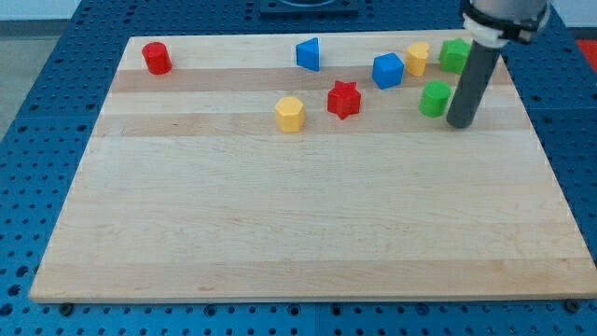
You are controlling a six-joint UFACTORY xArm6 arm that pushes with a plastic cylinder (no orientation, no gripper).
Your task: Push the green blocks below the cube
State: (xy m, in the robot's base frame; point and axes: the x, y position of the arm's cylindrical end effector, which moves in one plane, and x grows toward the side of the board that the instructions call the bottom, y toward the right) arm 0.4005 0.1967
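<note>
A blue cube sits on the wooden board near the view's top right. One green block lies just below and to the right of the cube. A second green block lies at the view's top right, next to a yellow block. My tip rests on the board just right of the lower green block, close to it or touching it; the rod rises past the upper green block's right side.
A red star and a yellow block lie left of the cube. A blue triangular block is at the top middle. A red cylinder stands at the top left corner.
</note>
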